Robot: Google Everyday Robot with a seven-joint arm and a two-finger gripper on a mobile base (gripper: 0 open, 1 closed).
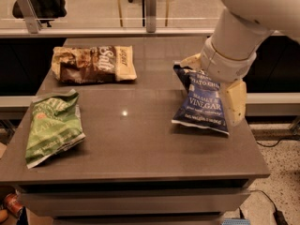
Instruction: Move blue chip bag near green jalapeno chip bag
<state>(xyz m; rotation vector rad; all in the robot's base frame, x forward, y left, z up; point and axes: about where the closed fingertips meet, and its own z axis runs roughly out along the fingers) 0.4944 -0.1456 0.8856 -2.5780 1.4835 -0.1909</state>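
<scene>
The blue chip bag [201, 104] with white "VINEGAR" lettering lies flat on the right side of the grey table [140, 144]. The green jalapeno chip bag [51, 125] lies at the table's left front, far from the blue bag. My gripper [213, 81] hangs from the white arm over the blue bag's far end. It is open: one cream finger [234, 102] stands by the bag's right edge, and the other [190, 62] is at its far left corner. The arm hides the bag's top right part.
A brown-and-cream "Salt" bag [93, 63] lies at the table's back left. A glass barrier with metal posts [150, 6] runs behind the table. The table's right edge is close to the blue bag, with a speckled floor [281, 172] beyond it.
</scene>
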